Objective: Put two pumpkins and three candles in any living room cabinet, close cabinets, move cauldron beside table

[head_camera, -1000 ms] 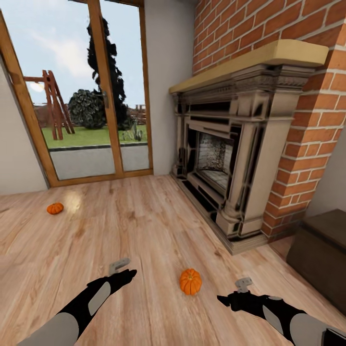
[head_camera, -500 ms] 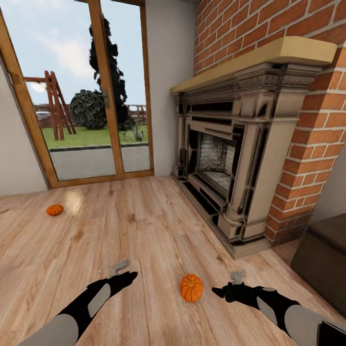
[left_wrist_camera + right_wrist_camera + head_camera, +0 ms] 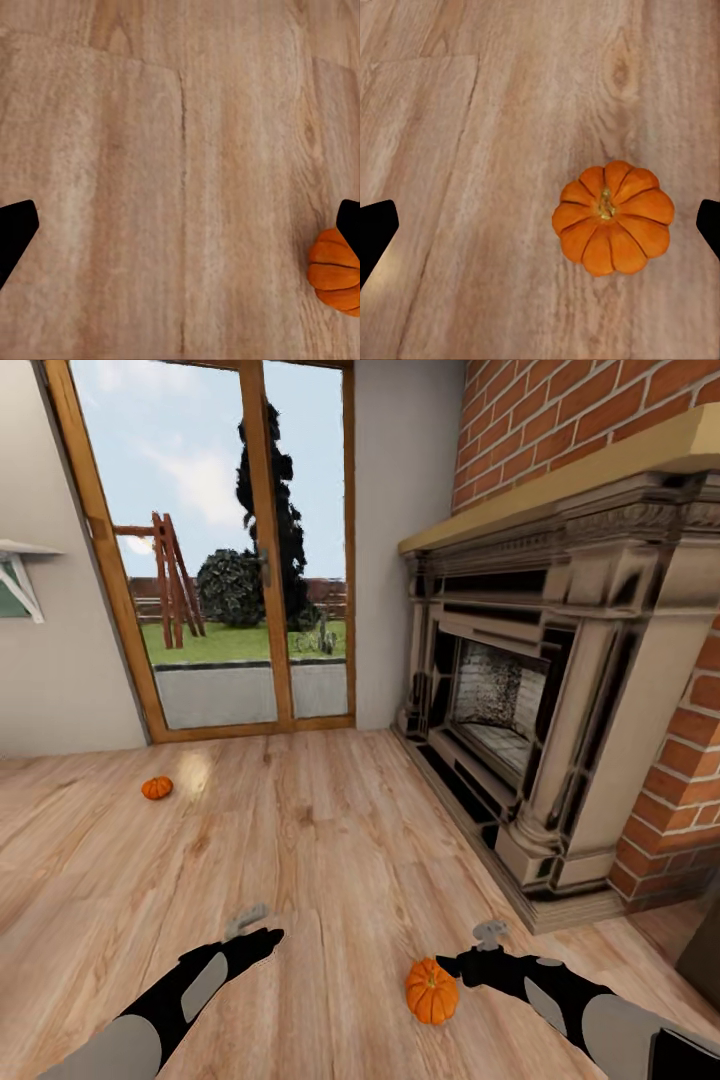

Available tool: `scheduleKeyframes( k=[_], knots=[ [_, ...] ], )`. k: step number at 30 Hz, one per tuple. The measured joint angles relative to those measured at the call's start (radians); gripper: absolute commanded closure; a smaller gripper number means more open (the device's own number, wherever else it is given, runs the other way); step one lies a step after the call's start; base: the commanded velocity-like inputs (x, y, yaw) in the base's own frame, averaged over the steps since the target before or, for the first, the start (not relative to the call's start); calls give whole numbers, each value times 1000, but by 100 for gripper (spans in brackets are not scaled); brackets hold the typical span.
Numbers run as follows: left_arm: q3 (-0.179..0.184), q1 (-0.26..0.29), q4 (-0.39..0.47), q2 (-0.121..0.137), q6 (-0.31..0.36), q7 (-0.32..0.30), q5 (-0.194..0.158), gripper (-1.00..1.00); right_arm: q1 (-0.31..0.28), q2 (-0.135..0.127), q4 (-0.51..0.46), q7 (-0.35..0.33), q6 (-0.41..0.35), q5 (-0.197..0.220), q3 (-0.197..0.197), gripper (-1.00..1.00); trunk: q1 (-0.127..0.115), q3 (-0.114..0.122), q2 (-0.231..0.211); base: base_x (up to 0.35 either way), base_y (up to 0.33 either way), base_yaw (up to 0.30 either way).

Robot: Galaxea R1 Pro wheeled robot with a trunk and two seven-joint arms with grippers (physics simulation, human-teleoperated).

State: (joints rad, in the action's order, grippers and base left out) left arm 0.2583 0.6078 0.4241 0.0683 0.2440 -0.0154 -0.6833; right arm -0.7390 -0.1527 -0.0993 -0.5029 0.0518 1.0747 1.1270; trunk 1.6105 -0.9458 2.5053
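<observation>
The robot faces a brick fireplace [image 3: 540, 700] with a dark carved surround and a pale mantel, set at 2 o'clock in the head view. A wood-framed glass patio door [image 3: 250, 560] stands at 11 o'clock, with a lawn, a dark tree and a wooden swing frame outside. The floor [image 3: 300, 840] is light wood plank.

Near pumpkin [image 3: 432, 990]: resting upright on the floor at 5 o'clock in the head view, just beside the right gripper [image 3: 470, 960] on its inner side. In the right wrist view this pumpkin [image 3: 613, 217] is seen from above, stem up, lying between the two black fingers [image 3: 375, 236] but closer to one of them. The fingers are spread wide and touch nothing; the pumpkin is clear of both.

Far pumpkin [image 3: 156, 788]: on the floor at 8 o'clock, near the patio door and well apart from both arms.

Left gripper [image 3: 262, 940]: held over bare floor at 7 o'clock, well apart from the near pumpkin. In the left wrist view its fingers [image 3: 15, 232] are spread wide and hold nothing; the near pumpkin [image 3: 335, 271] shows partly at the frame edge, next to one fingertip.

A white wall bracket [image 3: 20, 575] is visible at 9 o'clock.
</observation>
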Motion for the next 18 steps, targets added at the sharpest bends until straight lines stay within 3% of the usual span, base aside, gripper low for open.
scheduleKeyframes(
  k=[9, 14, 18],
  knots=[
    [2, 0, -1, 0, 0, 1, 0, -100, 0, 0, 5, 27, -23, -1, -3, -100, 0, 0, 0, 280, -86, 53],
    [2, 1, 13, 0, 0, -6, -1, -100, 0, 0, 24, 49, -71, 2, -5, -100, 1, 0, 0, 59, -46, 1],
    [2, 0, 62, 0, 14, -6, -2, -100, 0, 0, 33, 113, -126, 24, -13, -100, 1, 0, 0, 12, -10, 0]
  ],
)
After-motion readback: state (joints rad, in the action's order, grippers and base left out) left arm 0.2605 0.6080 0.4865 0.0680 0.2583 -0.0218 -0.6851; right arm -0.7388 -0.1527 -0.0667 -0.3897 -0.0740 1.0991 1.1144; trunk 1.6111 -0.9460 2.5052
